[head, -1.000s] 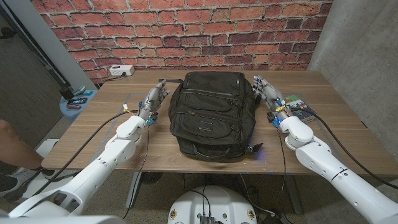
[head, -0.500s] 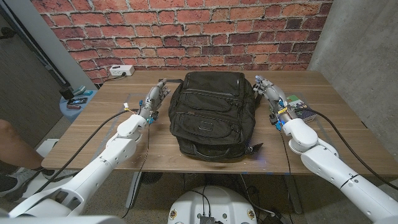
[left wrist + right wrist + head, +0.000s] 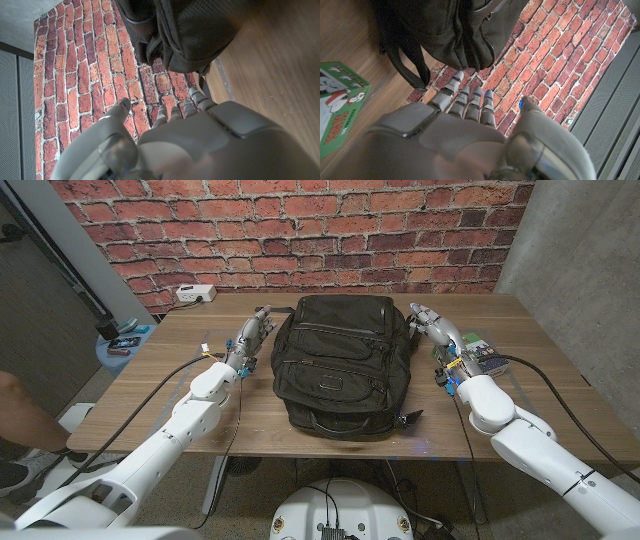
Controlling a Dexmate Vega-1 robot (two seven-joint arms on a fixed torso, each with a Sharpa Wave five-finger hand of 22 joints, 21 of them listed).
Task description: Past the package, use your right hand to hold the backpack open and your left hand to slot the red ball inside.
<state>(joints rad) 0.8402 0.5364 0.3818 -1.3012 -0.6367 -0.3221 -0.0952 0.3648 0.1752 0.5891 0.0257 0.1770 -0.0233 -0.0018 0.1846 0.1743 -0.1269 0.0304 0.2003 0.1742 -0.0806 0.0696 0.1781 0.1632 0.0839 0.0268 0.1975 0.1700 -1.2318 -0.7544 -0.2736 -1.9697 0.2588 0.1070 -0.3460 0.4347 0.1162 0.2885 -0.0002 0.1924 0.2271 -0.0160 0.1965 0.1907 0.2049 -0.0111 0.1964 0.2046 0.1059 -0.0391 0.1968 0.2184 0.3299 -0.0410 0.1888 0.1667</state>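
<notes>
A black backpack (image 3: 343, 365) lies flat in the middle of the wooden table (image 3: 150, 395), its carry handle toward the near edge. My left hand (image 3: 250, 338) is beside its left side, fingers straight and apart, holding nothing. My right hand (image 3: 435, 328) is by its right side, fingers also spread and empty. A green package (image 3: 487, 355) lies just outside the right hand. In the left wrist view my left hand (image 3: 175, 145) reaches past the backpack (image 3: 200, 30). The right wrist view has my right hand (image 3: 465, 130), the backpack (image 3: 445, 30) and the package (image 3: 340, 107).
A white power strip (image 3: 196, 293) sits at the table's far left edge under the brick wall. A blue side table (image 3: 120, 342) with small items stands off the left side. Part of a person (image 3: 15, 412) is at the picture's left edge.
My right arm has shifted a little outward, away from the backpack, carrying the hand slightly right and nearer. The left arm and the backpack have stayed still.
</notes>
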